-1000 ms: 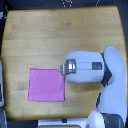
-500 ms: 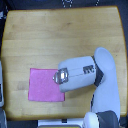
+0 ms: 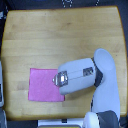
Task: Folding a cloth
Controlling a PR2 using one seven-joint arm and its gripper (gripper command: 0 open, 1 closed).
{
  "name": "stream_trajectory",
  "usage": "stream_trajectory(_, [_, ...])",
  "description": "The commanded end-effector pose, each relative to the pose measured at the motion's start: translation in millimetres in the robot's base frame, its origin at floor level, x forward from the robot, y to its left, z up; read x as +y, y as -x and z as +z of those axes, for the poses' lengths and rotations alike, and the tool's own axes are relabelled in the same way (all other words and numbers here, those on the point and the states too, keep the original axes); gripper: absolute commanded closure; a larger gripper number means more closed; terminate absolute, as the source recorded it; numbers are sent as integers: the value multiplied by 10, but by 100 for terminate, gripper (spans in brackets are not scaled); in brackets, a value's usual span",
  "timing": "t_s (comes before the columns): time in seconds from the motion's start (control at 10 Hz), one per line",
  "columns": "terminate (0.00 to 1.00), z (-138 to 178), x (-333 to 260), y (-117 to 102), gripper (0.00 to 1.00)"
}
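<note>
**Arm over the pink cloth's edge**

The wooden tabletop stood bare over most of its surface. Taking the cloth as the landmark, open wood ran wide above it and toward the exterior view's right, while only a narrow strip separated it from the table's near edge below and a somewhat wider one from the edge on the exterior view's left. No readable writing or brand showed; a small dark panel on the arm's white casing was too blurred to make out.

The cloth lay flat near the table's lower corner on the exterior view's left. The gripper sat over the cloth's side toward the exterior view's right, covering that edge. Seen from above, its fingers were hidden, so I cannot tell whether they were apart, together or clamped on fabric.
</note>
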State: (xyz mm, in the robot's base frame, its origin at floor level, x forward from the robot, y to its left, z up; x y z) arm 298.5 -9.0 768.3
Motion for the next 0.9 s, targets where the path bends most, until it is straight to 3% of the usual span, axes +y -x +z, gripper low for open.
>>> stream_trajectory(0.0, [0, -241, 149, 98, 0])
stream_trajectory(0.8, [0, -417, 68, -5, 0])
